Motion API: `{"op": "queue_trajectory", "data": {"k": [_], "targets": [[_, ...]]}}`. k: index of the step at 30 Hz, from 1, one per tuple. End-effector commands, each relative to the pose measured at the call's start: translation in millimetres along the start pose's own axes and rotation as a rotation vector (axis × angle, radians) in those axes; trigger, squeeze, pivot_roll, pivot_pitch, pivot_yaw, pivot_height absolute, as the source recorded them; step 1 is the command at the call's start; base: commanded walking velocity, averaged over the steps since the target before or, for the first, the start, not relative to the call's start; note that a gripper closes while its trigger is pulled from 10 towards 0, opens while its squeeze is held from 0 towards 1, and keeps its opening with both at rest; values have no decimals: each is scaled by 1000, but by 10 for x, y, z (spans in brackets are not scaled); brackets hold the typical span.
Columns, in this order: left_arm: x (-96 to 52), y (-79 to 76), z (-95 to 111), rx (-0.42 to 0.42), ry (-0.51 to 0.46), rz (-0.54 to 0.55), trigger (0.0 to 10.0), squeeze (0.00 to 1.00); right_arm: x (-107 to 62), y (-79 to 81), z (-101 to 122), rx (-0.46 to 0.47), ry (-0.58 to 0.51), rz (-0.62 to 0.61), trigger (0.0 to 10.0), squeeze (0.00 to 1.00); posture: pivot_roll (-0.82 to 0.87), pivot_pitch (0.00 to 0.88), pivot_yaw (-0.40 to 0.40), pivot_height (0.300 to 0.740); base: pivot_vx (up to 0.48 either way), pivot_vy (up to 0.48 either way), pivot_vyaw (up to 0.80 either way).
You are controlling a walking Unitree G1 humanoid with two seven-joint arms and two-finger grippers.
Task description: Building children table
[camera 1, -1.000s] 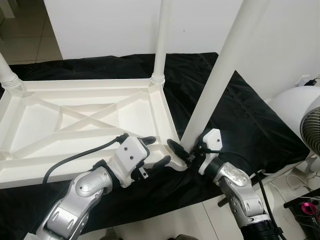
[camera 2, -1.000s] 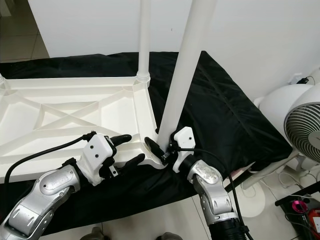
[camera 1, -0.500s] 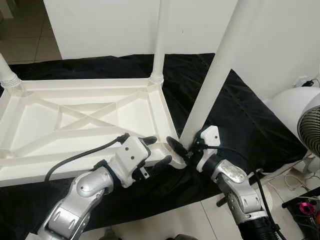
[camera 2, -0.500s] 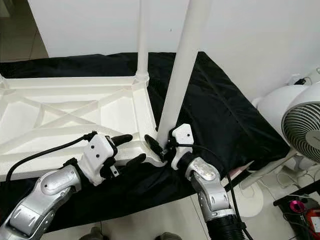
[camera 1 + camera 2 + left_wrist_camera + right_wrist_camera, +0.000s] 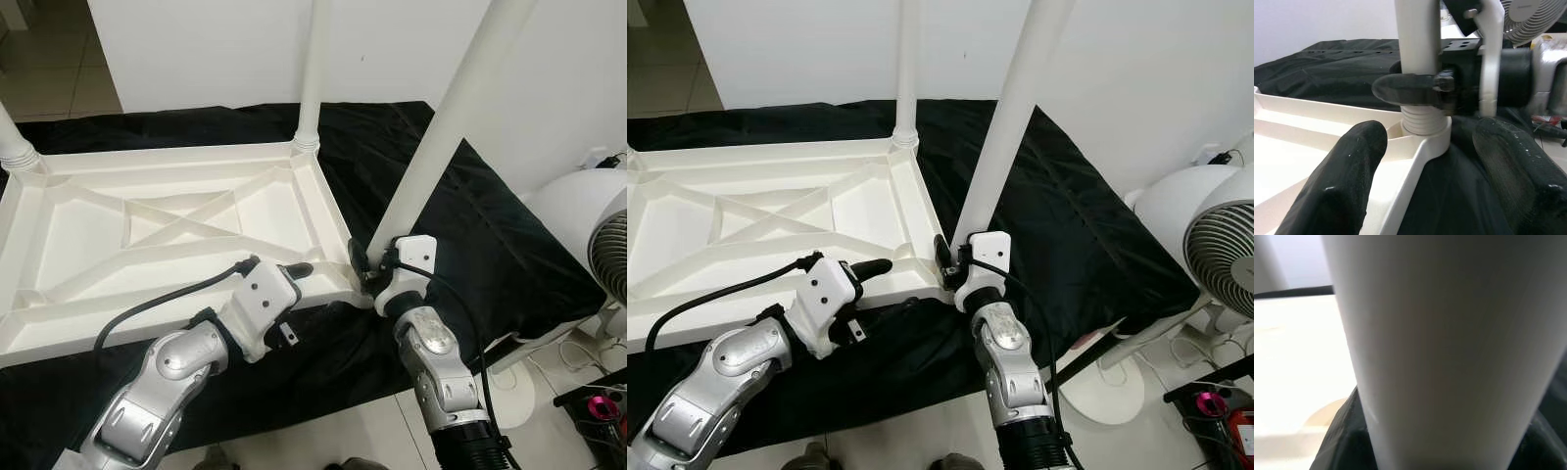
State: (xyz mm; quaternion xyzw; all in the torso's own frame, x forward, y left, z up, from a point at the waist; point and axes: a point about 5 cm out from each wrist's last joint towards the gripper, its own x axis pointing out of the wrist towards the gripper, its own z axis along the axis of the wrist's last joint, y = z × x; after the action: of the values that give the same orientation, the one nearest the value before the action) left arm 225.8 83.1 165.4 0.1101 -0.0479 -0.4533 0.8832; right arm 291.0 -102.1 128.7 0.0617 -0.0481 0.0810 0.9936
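A white plastic table top [image 5: 323,211] lies upside down on a black cloth [image 5: 470,245]. One white leg [image 5: 441,137] rises slanted from the near right corner, its ribbed end [image 5: 1422,120] sitting in the corner socket. My right gripper [image 5: 367,266] is shut on this leg just above the socket; one black finger [image 5: 1410,90] curls across its front. My left gripper [image 5: 304,286] is open and straddles the near rim beside that corner, one finger [image 5: 299,269] lying over the inside of the top, the other down on the cloth side.
Two more legs stand at the far right corner [image 5: 312,69] and far left corner [image 5: 12,147]. A white fan [image 5: 1215,245] stands on the floor to the right, with cables and a pink item [image 5: 1215,403] near it. A white wall is behind.
My right forearm has swung in from the right to stand almost straight below the leg's base, turning around the leg. My left gripper has barely moved over the rim.
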Motion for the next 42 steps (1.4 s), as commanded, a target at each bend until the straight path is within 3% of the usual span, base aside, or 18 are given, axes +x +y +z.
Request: {"op": "queue_trajectory", "data": {"k": [1,7,8,15,16,18,19,20,24,26,28,30,35,37,42], "targets": [[70,-15,20,-4,-1,16,10000,0,18,-15,-90,10,47,-76,10000,0,-4,49,-52,740,0,0,0],[158,-8,54,-6,-15,37,10000,0,82,-4,18,15,-13,-66,10000,0,-18,41,-45,740,0,0,0],[170,-6,56,-11,-14,37,10000,0,70,-24,46,19,-38,-42,10000,1000,-19,40,-43,740,0,0,0],[184,-4,52,-21,-7,37,10000,0,40,-60,77,13,-69,-10,10000,1000,-21,39,-42,740,0,0,0],[203,5,32,-30,17,40,10000,0,26,-216,105,-34,-81,26,10000,1000,-22,34,-37,740,0,0,0],[207,8,27,-32,23,41,10000,0,23,-242,106,-33,-78,45,10000,1000,-22,34,-37,740,0,0,0],[212,12,24,-32,26,42,10000,0,21,-255,106,-35,-76,66,10000,467,-22,32,-35,740,0,0,0],[217,13,25,-28,27,43,10000,0,19,-265,106,-43,-76,84,10000,0,-22,32,-35,740,0,0,0],[223,18,19,-19,33,43,10000,0,11,-306,102,-53,-66,147,10000,0,-23,26,-30,740,0,0,0],[226,32,15,-5,36,47,10000,0,15,-394,98,-103,-45,247,10000,0,-28,21,-25,740,0,0,0],[226,32,15,-5,36,47,10000,0,15,-394,98,-103,-45,247,10000,0,-28,21,-25,740,0,0,0],[239,43,21,8,35,46,10000,0,48,-470,96,-142,-15,368,10000,0,-32,18,-20,740,0,0,0],[249,46,19,3,41,41,10000,0,78,-501,99,-163,-4,412,10000,0,-36,17,-18,740,0,0,0],[279,53,24,0,48,34,10000,0,177,-542,107,-206,22,494,10000,0,-41,11,-12,740,0,0,0],[305,56,36,-1,49,25,10000,0,284,-556,129,-249,48,562,10000,0,-41,8,-9,740,0,0,0]]}}
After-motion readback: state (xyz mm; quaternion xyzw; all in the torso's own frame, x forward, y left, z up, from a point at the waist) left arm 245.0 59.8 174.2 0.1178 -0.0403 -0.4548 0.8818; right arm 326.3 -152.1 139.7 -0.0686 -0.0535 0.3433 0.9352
